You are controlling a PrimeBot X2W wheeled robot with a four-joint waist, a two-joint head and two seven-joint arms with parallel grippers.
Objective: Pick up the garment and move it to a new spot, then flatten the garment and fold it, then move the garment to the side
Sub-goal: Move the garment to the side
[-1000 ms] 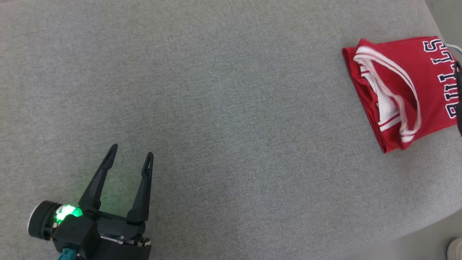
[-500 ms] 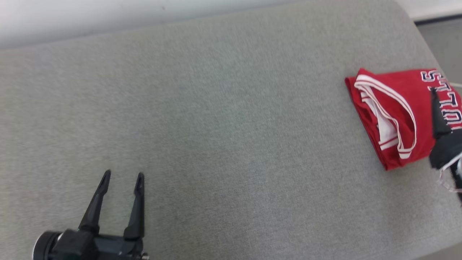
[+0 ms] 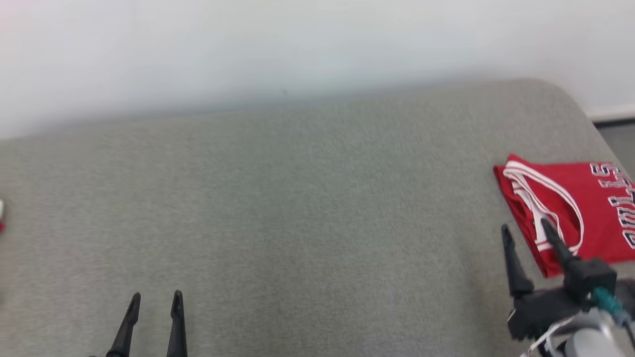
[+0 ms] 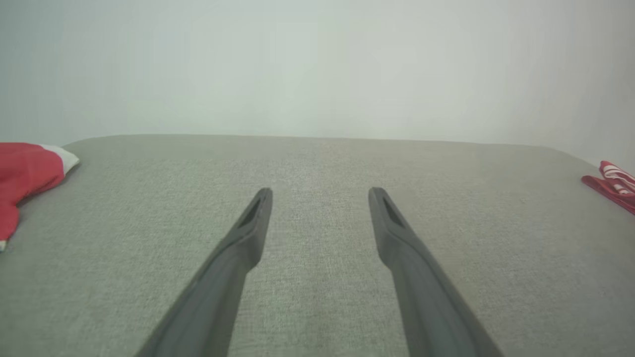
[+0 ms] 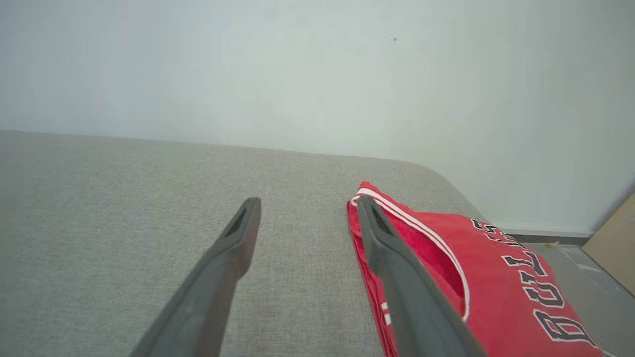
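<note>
lying folded at the right end of the grey fabric-covered bench (image 3: 297, 208), close to its rounded corner, is the red garment (image 3: 590, 208), a jersey with white trim and dark lettering, its trimmed opening turned toward the middle of the bench. the right end effector (image 3: 526, 227) hangs at the garment's near left corner with its two dark fingers spread apart and holding nothing. one finger crosses over the jersey's folded edge, the other stands over bare upholstery just beside it, and whether either tip touches the cloth i cannot tell. the left end effector (image 3: 156, 295) is well apart from the garment, low over the bench toward its left side, fingers likewise spread and carrying nothing. a wide stretch of grey upholstery lies between the two. another red and white cloth (image 4: 25, 168) sits bunched at the bench's far left end, well away from the jersey. a pale wall (image 3: 297, 49) runs behind the bench, and past its right end there is a strip of grey floor (image 5: 585, 277) with a tan board (image 5: 617, 238) at the edge.
</note>
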